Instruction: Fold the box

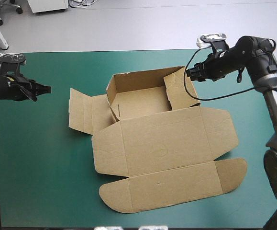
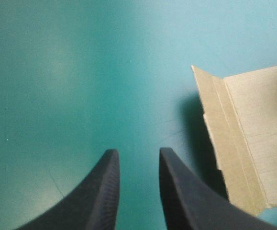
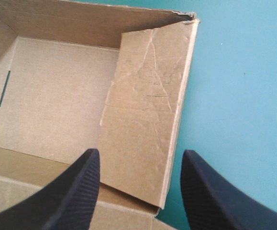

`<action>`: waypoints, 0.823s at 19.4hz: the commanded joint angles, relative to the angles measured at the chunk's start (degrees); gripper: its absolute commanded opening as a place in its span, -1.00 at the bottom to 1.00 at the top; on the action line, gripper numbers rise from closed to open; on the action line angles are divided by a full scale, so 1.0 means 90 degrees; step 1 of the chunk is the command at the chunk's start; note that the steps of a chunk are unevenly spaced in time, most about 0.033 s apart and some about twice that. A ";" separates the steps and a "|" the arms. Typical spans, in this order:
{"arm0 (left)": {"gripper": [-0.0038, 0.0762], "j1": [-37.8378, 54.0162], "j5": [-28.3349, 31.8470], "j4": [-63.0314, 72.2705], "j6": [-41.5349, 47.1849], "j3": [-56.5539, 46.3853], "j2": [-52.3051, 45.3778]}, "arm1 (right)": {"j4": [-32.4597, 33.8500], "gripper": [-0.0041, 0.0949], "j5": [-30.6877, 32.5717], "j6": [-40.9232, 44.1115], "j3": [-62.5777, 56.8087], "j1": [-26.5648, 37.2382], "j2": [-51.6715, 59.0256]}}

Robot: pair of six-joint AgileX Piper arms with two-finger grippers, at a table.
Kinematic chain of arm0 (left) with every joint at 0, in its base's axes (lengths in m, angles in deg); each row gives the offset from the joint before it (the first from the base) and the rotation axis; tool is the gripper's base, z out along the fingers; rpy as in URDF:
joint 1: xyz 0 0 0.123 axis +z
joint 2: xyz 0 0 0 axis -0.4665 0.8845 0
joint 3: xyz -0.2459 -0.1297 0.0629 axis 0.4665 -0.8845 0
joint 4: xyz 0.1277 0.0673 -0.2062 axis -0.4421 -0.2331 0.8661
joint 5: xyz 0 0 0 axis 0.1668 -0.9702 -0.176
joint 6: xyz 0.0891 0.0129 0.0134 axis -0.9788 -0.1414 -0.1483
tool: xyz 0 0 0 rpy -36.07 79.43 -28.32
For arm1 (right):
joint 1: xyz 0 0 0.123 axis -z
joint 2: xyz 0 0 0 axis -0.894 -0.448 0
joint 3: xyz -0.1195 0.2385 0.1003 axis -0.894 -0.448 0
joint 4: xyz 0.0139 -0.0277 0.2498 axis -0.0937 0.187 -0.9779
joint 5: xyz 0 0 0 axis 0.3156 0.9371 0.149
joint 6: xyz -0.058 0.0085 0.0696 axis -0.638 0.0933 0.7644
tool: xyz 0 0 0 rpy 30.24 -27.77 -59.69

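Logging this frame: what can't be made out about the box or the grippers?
Left wrist view: most of the box is cut off by the frame edge; only one flap shows.
Right wrist view: the leaning side panel hides whatever lies beneath it.
High view: whether the right gripper touches the box, too small and dark.

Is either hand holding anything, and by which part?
Nothing is held. The left hand is open over the bare table; the right hand is open at the side wall of the box, not clamping it.
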 commanded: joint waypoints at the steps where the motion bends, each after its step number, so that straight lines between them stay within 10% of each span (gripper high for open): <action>1: -0.38 0.0007 0.0310 0.0123 0.0006 0.0168 -0.0208 | 0.0159 0.04 -0.0772 0.0068 -0.0425 0.0027 0.1042; 11: -0.38 0.0007 0.0272 0.0429 -0.0093 0.0168 -0.0195 | 0.0761 0.00 -0.3605 0.0441 -0.3747 -0.0839 0.2200; 16: -0.38 0.0007 0.0238 0.0429 -0.0124 0.0168 -0.0183 | 0.0761 0.56 -0.4004 0.0037 -0.3509 -0.0839 0.1734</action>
